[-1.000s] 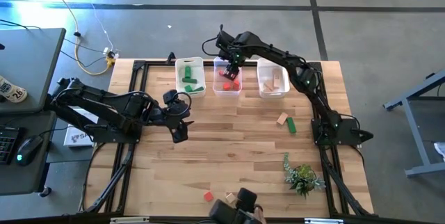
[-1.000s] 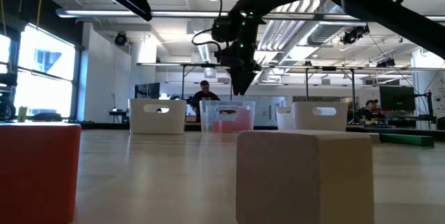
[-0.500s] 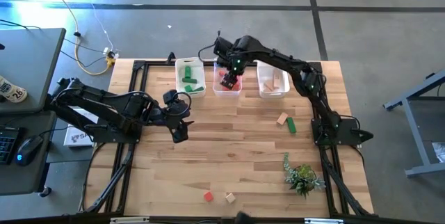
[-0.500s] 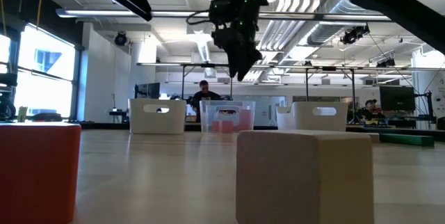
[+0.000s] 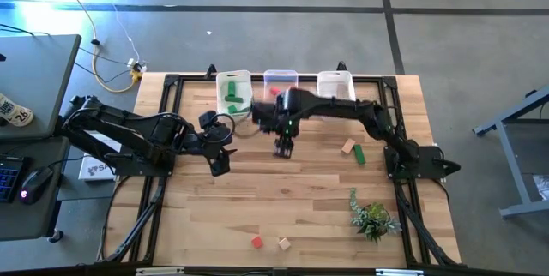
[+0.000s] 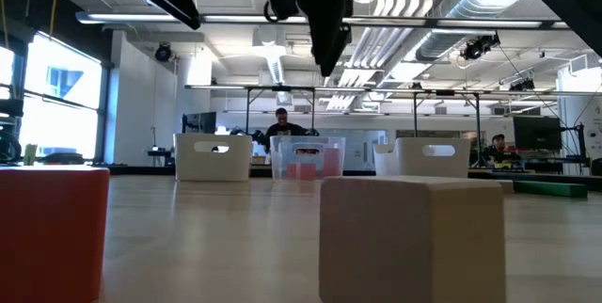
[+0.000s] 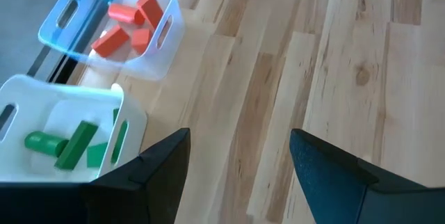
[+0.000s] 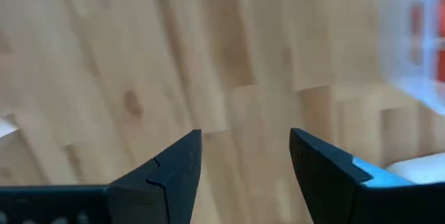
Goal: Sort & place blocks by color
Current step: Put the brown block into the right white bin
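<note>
My right gripper (image 5: 283, 149) is open and empty above bare table, just in front of the bins; it also shows in its own wrist view (image 8: 245, 137) and high in the low view (image 6: 324, 54). My left gripper (image 5: 220, 165) is open and empty at the table's left (image 7: 240, 137). Three bins stand at the far edge: a white bin with green blocks (image 5: 233, 96), a clear bin with red blocks (image 7: 111, 29), and a white bin with tan blocks (image 5: 336, 87). On the table lie a loose tan block (image 5: 347, 147), a green block (image 5: 359, 153), a red block (image 5: 256, 242) and another tan block (image 5: 283, 243).
A small leafy plant (image 5: 373, 218) stands near the right front corner. The black frame rails (image 5: 163, 122) run along the table's edges. In the low view the red block (image 6: 52, 232) and the tan block (image 6: 414, 237) fill the foreground. People show in the room behind.
My right gripper has drawn away from above the clear red bin toward the table's near edge, and has risen in the low view. The left arm has kept still.
</note>
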`<state>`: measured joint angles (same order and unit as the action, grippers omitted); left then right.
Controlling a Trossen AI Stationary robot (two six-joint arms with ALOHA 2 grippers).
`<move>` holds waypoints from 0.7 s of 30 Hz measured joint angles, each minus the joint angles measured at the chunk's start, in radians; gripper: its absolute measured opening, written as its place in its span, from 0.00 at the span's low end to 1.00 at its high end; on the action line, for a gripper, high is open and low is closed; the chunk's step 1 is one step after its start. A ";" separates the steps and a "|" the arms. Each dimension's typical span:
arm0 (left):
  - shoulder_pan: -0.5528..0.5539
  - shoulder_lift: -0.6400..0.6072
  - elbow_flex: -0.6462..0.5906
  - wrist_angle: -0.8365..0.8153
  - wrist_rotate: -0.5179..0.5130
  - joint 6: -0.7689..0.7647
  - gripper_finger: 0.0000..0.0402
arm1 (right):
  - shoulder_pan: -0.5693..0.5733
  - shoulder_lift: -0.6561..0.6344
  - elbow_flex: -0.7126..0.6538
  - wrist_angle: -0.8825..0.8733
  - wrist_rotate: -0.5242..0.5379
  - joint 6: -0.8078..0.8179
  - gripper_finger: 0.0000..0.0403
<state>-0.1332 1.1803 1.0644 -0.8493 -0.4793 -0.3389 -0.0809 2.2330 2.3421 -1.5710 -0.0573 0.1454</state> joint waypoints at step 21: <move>-0.072 -0.075 0.037 -0.181 0.093 -0.081 0.58 | 0.395 0.000 0.000 0.049 -0.049 0.123 0.51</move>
<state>-0.2050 1.1049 1.1015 -1.0300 -0.3862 -0.4194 0.3143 2.2330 2.3421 -1.5222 -0.1066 0.2686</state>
